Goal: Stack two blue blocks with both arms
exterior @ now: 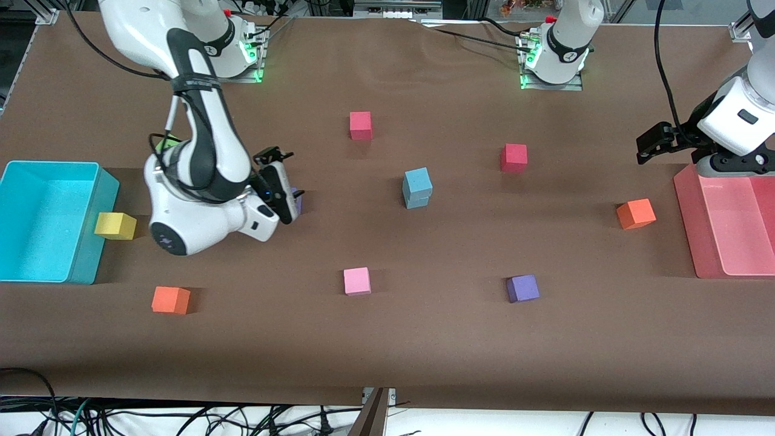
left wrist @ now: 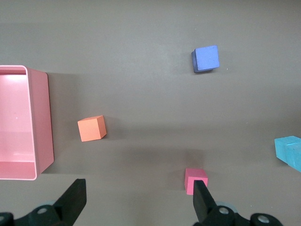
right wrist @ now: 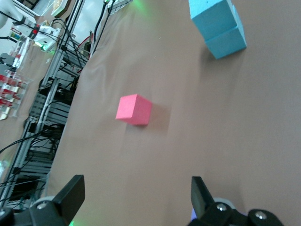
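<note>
Nearest the front camera sit three cubes in a row on the brown table (exterior: pixel 424 351): an orange cube (exterior: pixel 170 300) toward the right arm's end, a pink cube (exterior: pixel 356 281) in the middle, a purple cube (exterior: pixel 522 288) toward the left arm's end. From the pink cube, the blue blocks (exterior: pixel 417 188) lie at about 1 o'clock near the table's middle, one stacked on the other, the upper one slightly askew. A red cube (exterior: pixel 360 125) is at 11 o'clock of the stack, another red cube (exterior: pixel 513 157) at 2 o'clock, a second orange cube (exterior: pixel 636 214) at 3 o'clock.

At 9 o'clock of the stack the right end effector (exterior: pixel 284 194) hangs well above the table, fingers spread, holding nothing, beside a partly hidden purple cube (exterior: pixel 296 201). Further toward 9 o'clock stand a yellow cube (exterior: pixel 115 226) and the cyan bin (exterior: pixel 36 278).

High over the table beside the pink bin (exterior: pixel 705 242) the left end effector (exterior: pixel 651 145) waits, fingers spread and empty.
</note>
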You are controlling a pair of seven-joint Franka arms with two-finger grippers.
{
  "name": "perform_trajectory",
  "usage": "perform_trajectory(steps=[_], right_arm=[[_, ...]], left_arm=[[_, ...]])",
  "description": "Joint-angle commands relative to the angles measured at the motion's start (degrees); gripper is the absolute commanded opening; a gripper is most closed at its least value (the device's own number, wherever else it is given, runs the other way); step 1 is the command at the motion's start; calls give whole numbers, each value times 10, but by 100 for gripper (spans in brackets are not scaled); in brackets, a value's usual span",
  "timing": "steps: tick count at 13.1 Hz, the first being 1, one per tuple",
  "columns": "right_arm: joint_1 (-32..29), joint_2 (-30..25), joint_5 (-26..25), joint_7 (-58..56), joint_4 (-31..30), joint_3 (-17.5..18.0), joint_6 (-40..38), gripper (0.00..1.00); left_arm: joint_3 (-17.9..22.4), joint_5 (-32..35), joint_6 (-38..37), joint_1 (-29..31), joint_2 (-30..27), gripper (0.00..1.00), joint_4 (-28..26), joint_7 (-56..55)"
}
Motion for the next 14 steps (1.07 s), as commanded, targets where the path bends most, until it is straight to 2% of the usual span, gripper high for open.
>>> perform_trajectory(steps=[1, 3, 5, 7, 9, 12, 14], right_arm=[[-33, -3, -61, 10, 29, -5, -14, 100], [-56, -43, -113, 15, 27, -4, 22, 100], [-94, -86, -160, 102, 16, 4, 30, 100], [-140, -149, -219, 207, -20, 66, 81, 100], [-167, -192, -265, 325, -43, 100, 109, 100], [-214, -249, -307, 510, -87, 159, 139, 100], [-242, -267, -374, 531, -103, 185, 153, 100]], left_arm=[[0, -16, -14, 7, 0, 100, 7, 8], [-4, -18, -28, 7, 1, 100, 15, -1], [-12, -18, -44, 6, 0, 100, 16, -18], [-11, -17, -45, 4, 1, 100, 17, -26], [-6, -17, -44, 4, 5, 100, 42, -23], [-3, -12, -43, 6, 7, 100, 44, -17], [0, -10, -43, 7, 8, 100, 44, -15]])
